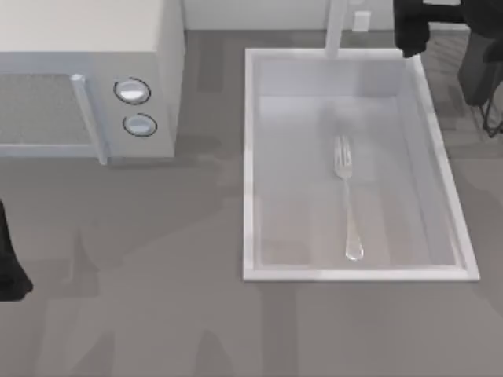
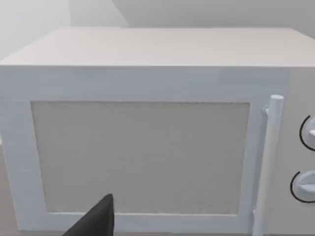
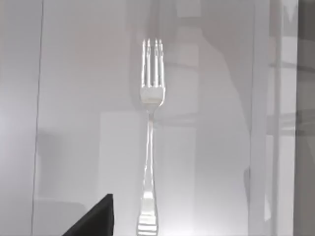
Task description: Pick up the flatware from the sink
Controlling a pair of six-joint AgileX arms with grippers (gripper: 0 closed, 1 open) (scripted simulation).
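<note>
The fork [image 1: 346, 196] lies flat on the floor of the sink [image 1: 248, 157], near the middle and slightly toward the right wall. Its tines point to the far end, where the faucet post [image 1: 336, 27] stands on the rim; its rounded handle end lies close to the near wall without touching it. In the right wrist view the fork [image 3: 150, 142] runs lengthwise along the basin floor, four tines visible, nothing resting on it or against it.

The right gripper [image 1: 412, 31] hangs over the far right corner of the sink rim, well apart from the fork and beyond its tines. Whether it is spread or closed cannot be told. One dark fingertip [image 3: 96, 219] shows in the right wrist view, clear of the fork.

The left gripper [image 1: 9, 271] sits parked at the table's left edge, well apart from the sink; its state cannot be told either. One dark fingertip [image 2: 96, 219] shows in the left wrist view, in front of the microwave door.

The microwave [image 1: 86, 78] stands on the table left of the sink, two knobs beside its door handle.
</note>
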